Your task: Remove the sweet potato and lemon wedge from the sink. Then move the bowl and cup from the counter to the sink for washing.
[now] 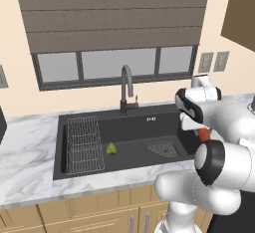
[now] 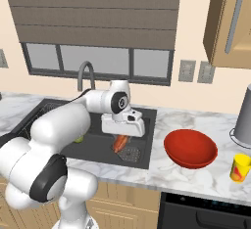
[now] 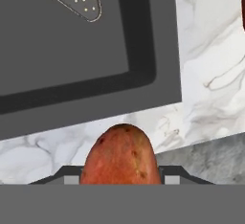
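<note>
- Left base view: the white arm reaches over the right end of the sink (image 1: 124, 147), and a sliver of the orange-red sweet potato (image 1: 204, 135) peeps out below the hand, held clear of the basin floor. The lemon wedge (image 1: 111, 149) lies alone on the dark floor just beside the wire rack (image 1: 83, 145), with the drain grate (image 1: 163, 150) well to its right and the arched faucet (image 1: 127, 90) behind.
- Right base view: the gripper (image 2: 120, 139) hangs above the sink's front right corner, its jaws clamped on the sweet potato, which dangles lengthwise over the drain grate. On the marble table (image 2: 171, 174) to the right sit the red bowl (image 2: 190, 148) and, nearer the edge, the yellow cup (image 2: 240, 167); both wait upright and apart from each other.
- Hand view: the sweet potato fills the lower middle, pinched across its girth between the two finger tips (image 3: 72, 179), its blunt end pointing at the strip of table between the sink rim and the front edge.
- Handling, as a judgement: the tuber looks firm, fairly heavy for its size and rough-skinned, so a grip across the middle should hold; its rounded taper could let it roll once set down. The lemon wedge is likely light, soft and slick, best taken across its flat faces. The glossy bowl calls for a pinch on the rim, the cup a grasp around its wall.
</note>
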Controlling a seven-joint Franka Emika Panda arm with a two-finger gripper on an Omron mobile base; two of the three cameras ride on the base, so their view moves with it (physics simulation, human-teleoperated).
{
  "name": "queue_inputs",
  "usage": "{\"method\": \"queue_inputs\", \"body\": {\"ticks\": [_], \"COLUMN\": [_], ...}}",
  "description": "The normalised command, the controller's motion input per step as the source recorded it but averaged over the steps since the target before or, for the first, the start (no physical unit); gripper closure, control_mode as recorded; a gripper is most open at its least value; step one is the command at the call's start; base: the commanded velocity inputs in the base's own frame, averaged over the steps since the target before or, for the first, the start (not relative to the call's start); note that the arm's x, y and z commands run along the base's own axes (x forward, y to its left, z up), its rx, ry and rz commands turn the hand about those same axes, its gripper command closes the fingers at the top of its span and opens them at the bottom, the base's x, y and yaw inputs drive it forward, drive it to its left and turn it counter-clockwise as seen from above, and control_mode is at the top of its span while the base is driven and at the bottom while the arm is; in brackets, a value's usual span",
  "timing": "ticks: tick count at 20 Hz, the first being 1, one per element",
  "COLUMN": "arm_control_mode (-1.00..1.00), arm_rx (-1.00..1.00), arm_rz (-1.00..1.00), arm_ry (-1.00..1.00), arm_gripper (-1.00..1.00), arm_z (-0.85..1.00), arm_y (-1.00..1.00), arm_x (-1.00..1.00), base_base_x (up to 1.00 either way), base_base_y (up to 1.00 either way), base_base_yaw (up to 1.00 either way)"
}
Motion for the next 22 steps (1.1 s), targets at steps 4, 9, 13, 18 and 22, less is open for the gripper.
{"method": "queue_inputs", "body": {"ticks": [4,9,13,18,22], "arm_control_mode": [-1.00,-1.00,-1.00,-1.00,-1.00], "arm_rx": [0.00,0.00,0.00,0.00,0.00], "arm_rz": [0.00,0.00,0.00,0.02,0.04], "arm_ry": [-0.01,-0.05,-0.12,-0.18,-0.20], "arm_gripper": [1.00,1.00,1.00,1.00,1.00], "arm_z": [0.00,-0.02,-0.03,-0.10,-0.11], "arm_y": [-0.15,-0.19,-0.18,-0.12,-0.12], "arm_x": [0.29,0.25,0.22,0.14,0.25], "base_base_x": [0.00,0.00,0.00,0.00,0.00], "base_base_y": [0.00,0.00,0.00,0.00,0.00], "base_base_yaw": [0.00,0.00,0.00,0.00,0.00]}}
